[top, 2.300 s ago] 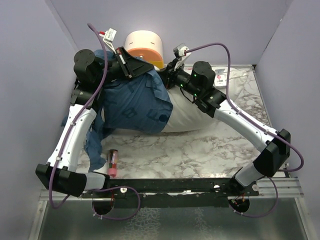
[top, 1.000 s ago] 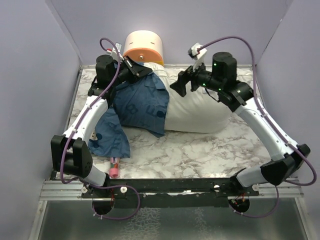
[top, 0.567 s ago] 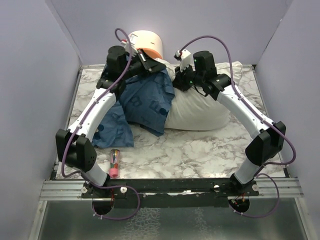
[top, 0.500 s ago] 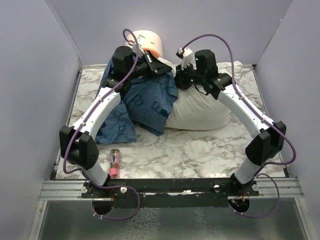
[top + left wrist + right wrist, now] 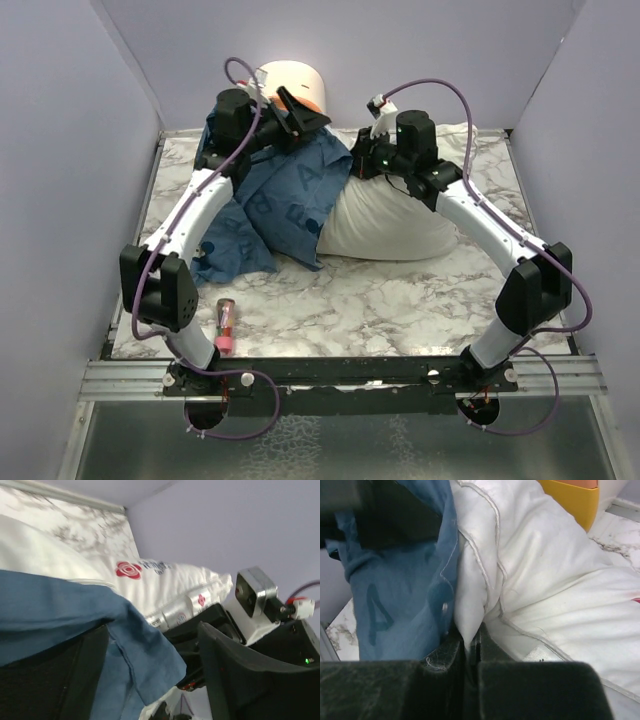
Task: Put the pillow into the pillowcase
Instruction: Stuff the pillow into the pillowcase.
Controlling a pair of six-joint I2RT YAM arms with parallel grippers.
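Right wrist view: my right gripper [image 5: 470, 641] is clamped tight on a fold of the pillow [image 5: 535, 580] along its seamed edge. The blue pillowcase [image 5: 395, 595] is pressed against the left side of that pinch. In the left wrist view, my left gripper [image 5: 152, 630] stands wide apart and grips nothing, and a flap of the pillowcase hangs over one finger [image 5: 50, 680] into the gap. From overhead, the pillow lies across the far right of the table [image 5: 400, 300]. Its left end is covered by the pillowcase, which trails off toward the near left. A cream and orange cylinder [image 5: 290, 80] stands at the far edge, and a small tube [image 5: 228, 325] lies near left.
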